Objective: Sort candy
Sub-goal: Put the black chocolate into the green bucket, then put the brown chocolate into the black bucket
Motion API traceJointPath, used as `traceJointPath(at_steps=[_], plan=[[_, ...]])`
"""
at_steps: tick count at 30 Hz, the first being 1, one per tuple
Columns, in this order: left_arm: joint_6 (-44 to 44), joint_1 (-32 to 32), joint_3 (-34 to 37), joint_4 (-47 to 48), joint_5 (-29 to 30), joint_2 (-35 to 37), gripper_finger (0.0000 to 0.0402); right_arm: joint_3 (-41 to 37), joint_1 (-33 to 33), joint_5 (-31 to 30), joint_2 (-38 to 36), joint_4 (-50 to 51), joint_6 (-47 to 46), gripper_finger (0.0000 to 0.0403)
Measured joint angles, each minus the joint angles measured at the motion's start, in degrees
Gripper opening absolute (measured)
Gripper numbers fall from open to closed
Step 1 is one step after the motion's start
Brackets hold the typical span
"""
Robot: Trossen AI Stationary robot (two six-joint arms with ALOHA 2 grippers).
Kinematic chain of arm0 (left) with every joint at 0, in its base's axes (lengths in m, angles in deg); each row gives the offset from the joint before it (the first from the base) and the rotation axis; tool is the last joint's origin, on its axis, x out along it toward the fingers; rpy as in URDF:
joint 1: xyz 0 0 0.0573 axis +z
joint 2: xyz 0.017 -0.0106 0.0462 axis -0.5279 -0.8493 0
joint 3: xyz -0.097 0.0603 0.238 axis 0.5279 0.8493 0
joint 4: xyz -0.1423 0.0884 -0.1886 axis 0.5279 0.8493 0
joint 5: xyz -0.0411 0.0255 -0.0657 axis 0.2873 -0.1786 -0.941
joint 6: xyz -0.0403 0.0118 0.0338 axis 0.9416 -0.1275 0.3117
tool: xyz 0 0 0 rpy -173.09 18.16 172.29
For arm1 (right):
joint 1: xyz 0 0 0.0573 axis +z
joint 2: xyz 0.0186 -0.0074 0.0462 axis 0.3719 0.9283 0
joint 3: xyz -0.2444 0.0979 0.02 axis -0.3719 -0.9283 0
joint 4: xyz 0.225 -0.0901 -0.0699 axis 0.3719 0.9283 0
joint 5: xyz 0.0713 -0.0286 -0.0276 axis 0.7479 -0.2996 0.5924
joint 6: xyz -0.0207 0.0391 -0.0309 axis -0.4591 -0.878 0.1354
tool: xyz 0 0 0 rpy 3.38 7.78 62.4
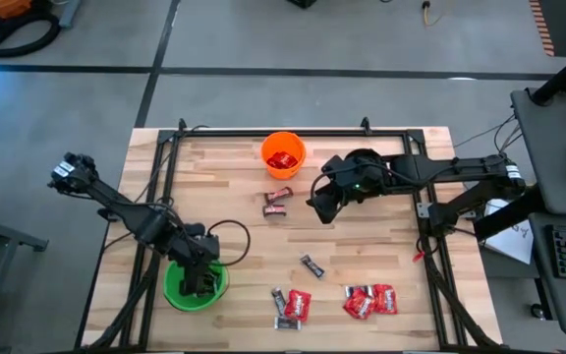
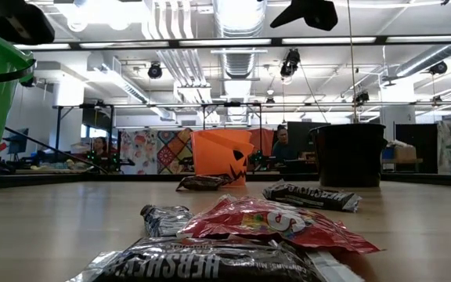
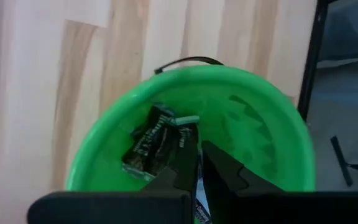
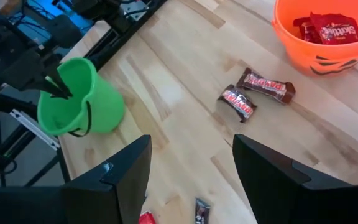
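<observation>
Over the green cup (image 1: 177, 291) at the table's near left, my left gripper (image 3: 197, 163) points down, shut on nothing. My right gripper (image 4: 191, 180) hangs open above the table's middle, touching nothing. Two reddish-brown bars (image 4: 257, 92) lie flat on the wood just near of the orange cup (image 1: 283, 154), which holds red packets (image 4: 328, 26). A dark mini bar (image 1: 311, 265) lies alone, and more red packets (image 1: 369, 300) and dark bars (image 1: 285, 309) lie along the near edge. My left gripper holds nothing between its two fingers, above the cup and pointing down. A pale strip of wrapper (image 3: 197, 190) shows below the fingers. Dark mini bars lie inside the green cup; whether the one below the fingers touches the cup's floor I cannot tell.
A black cup (image 2: 351, 153) stands at the far side, right of the orange cup. A dark metal frame (image 1: 170, 157) runs along the table's left, far and right edges. Bare wood lies open between the green cup and the reddish-brown bars.
</observation>
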Motion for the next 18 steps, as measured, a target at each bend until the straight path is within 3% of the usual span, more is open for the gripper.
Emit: traceJointPath(at_steps=[9,18], plan=[[2.1,0.0,-0.3,0.2,-1.0,-0.5,0.0066,0.0,0.0,-0.1,2.3,-0.3,8.6,0.0219],[4.2,0.0,-3.6,0.8,-1.1,-0.5,0.012,0.0,-0.2,-0.6,9.5,-5.4,34.6,0.0219]])
